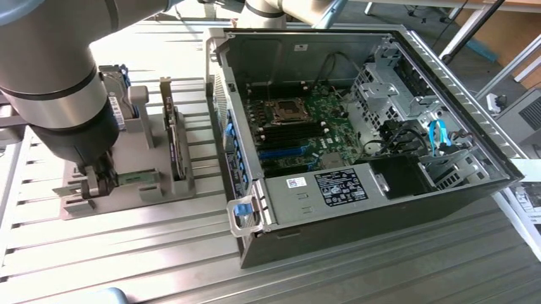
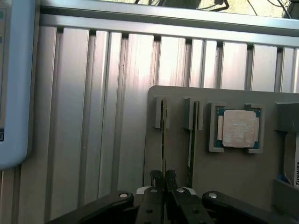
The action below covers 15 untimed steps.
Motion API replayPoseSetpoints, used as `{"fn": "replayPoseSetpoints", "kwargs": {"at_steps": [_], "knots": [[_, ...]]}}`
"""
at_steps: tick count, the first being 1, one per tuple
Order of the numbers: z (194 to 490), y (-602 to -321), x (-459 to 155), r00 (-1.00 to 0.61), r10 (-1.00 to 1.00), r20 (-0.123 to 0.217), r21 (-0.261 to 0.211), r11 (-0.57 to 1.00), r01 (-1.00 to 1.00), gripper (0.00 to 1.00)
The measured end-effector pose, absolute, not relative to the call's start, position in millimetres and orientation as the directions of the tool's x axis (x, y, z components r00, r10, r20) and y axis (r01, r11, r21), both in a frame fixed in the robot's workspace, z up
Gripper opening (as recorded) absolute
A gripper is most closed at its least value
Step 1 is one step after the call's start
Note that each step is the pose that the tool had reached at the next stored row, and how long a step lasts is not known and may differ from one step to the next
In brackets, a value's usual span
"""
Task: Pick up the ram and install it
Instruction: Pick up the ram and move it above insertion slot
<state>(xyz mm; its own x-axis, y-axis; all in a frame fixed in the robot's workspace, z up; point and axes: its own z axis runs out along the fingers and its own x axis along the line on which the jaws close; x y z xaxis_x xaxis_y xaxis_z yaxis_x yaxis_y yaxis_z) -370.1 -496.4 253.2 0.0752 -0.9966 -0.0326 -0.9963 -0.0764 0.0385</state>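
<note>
The ram [image 2: 163, 140] is a thin stick seen edge-on, standing in a slot of the grey holder tray [image 2: 177, 93]. My gripper [image 2: 163, 175] is down over it, its two dark fingers pinched together on the ram's edge. In the exterior view the gripper [image 1: 100, 182] sits low on the tray [image 1: 182, 190] at the exterior view's left, with the green ram [image 1: 133, 179] reaching out from between the fingers. A second thin stick [image 2: 191, 144] stands in the neighbouring slot.
A square silver processor [image 2: 239, 127] lies in a pocket of the tray. A dark expansion card [image 1: 171, 136] and a hard drive [image 1: 128, 95] stand upright in the tray. The open computer case [image 1: 422, 202] with its motherboard [image 1: 305, 130] lies on the exterior view's right, on the ribbed aluminium table [image 1: 127, 253].
</note>
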Motion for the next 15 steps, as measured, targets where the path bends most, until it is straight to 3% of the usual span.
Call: {"fn": "replayPoseSetpoints", "kwargs": {"at_steps": [15], "knots": [[286, -496, -370, 0.075, -0.997, -0.032, 0.039, -0.076, -0.996, 0.14]]}}
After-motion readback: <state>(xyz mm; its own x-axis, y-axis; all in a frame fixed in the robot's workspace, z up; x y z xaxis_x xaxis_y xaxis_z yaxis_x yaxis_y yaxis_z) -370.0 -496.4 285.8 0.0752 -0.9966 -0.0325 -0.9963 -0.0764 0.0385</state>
